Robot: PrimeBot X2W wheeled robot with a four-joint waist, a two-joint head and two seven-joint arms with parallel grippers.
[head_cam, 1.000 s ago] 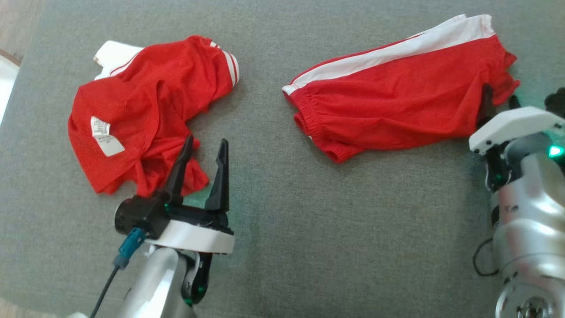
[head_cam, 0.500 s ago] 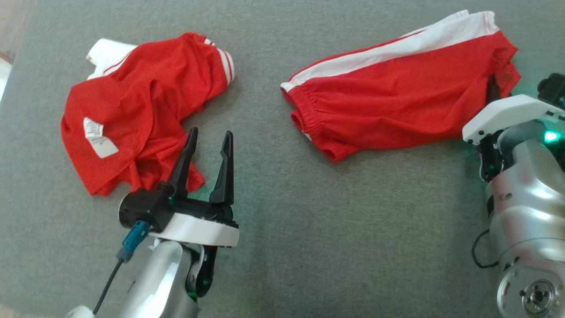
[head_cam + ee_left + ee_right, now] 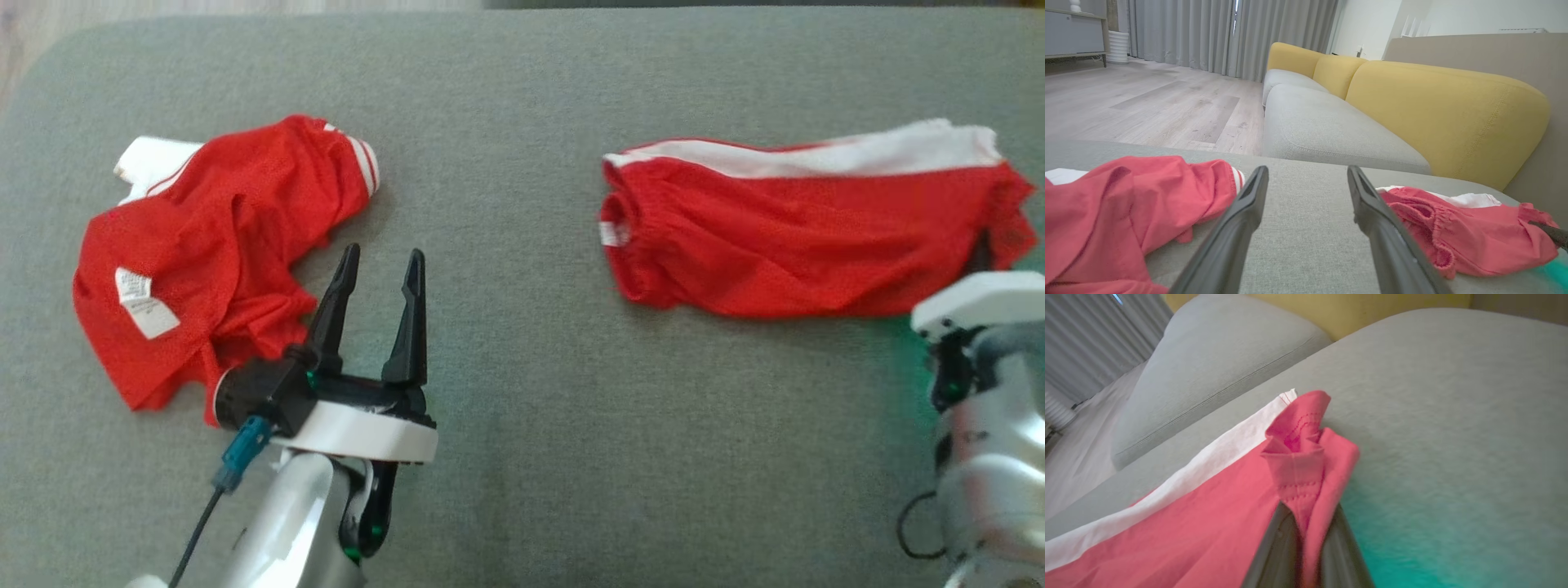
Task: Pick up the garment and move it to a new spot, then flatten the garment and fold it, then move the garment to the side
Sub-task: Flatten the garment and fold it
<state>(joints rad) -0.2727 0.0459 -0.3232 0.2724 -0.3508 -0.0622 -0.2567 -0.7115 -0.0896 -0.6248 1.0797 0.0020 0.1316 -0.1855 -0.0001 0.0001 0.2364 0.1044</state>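
**Shorts of red mesh with a white side stripe [image 3: 800, 253] pinched at one end by the right hand**

In the head view the shorts lie stretched across the right half of the grey upholstered seat [image 3: 522, 425]. Their gathered elastic waistband points toward the middle, and the white stripe runs along the far edge. The right hand [image 3: 984, 249] meets them at their right end, where a dark finger presses into the red cloth just above the white wrist housing.

In the right wrist view this hand [image 3: 1306, 522] is clenched on the shorts [image 3: 1188, 531]. The two dark fingers stand close together with a fold of stitched red hem between them, and the hem bunches up above the tips. The rest of the garment trails away to the lower left of that view, over the seat.

The left hand [image 3: 383, 253] is released, its fingers spread and holding nothing. It hangs over bare seat between the two garments, well apart from the shorts. It is just beside a crumpled red mesh jersey with white striped trim [image 3: 212, 245], which carries a white care label [image 3: 147, 302].

In the left wrist view the jersey [image 3: 1126, 212] lies left of the spread fingers [image 3: 1249, 204]. The waistband of the shorts [image 3: 1433, 228] lies to their right, and a yellow sofa back [image 3: 1445, 114] rises behind.
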